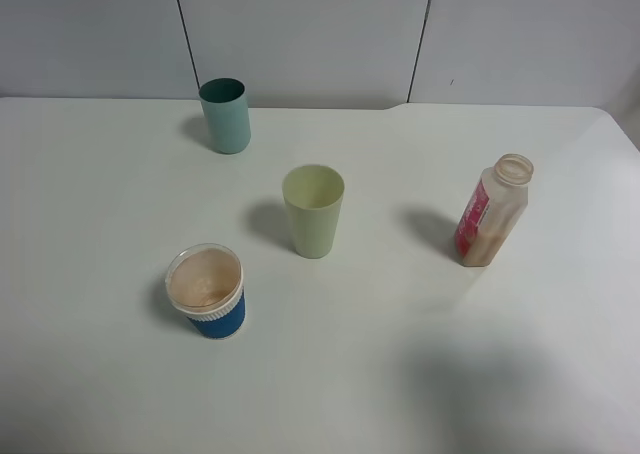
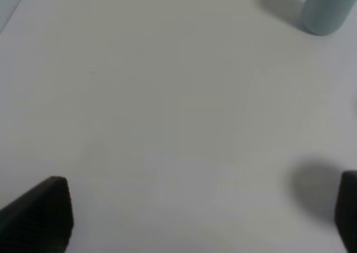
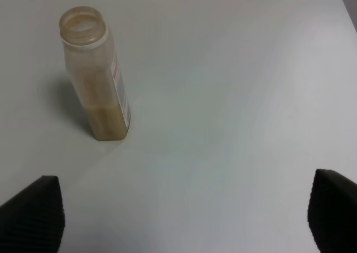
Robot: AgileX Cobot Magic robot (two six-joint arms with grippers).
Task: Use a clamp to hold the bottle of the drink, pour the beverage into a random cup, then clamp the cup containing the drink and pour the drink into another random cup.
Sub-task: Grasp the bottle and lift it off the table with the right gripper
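Neither pincer shows in the high view. On the bench [image 1: 100, 194] the bottle [image 1: 492, 212] stands upright at the right with only a little beverage [image 1: 484, 246] low in it. The yellow-green cup [image 1: 313, 212] in the middle looks empty, and the blue cup [image 1: 215, 319] at near left holds pinkish-brown liquid. Both pours seem done, though I cannot tell how deep that liquid is. The teal cup [image 1: 226, 116] stands far left.

From the left wrist, the left pincer [image 2: 195, 214] is spread wide over bare bench, pinching nothing; the teal cup is cut off by the frame.

From the right wrist, the right pincer [image 3: 183, 211] is spread and empty, the bottle well apart beyond it.
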